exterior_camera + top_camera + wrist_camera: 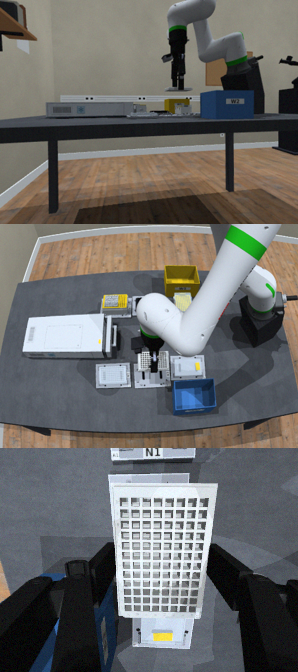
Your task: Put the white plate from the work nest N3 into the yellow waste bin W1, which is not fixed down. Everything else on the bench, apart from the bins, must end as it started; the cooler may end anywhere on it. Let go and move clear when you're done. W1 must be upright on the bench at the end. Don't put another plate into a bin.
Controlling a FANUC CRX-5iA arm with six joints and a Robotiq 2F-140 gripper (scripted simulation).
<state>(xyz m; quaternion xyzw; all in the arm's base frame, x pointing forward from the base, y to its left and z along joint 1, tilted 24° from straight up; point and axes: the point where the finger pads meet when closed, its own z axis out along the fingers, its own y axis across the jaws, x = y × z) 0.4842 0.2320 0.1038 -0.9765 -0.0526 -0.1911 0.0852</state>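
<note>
My gripper is shut on the white plate, a white grid of wells, gripped across its short sides. In the side view the plate hangs level under the gripper, well above the bench. In the wrist view the plate fills the middle between the black fingers. The empty grey nest lies right below the plate. The yellow bin W1 stands upright and open at the back of the bench, also visible in the side view.
The blue bin W2 stands at the front right. Nests hold a clear plate, a lidded plate with a yellow tag, a yellow plate and a pale yellow plate. The large white cooler sits at the left.
</note>
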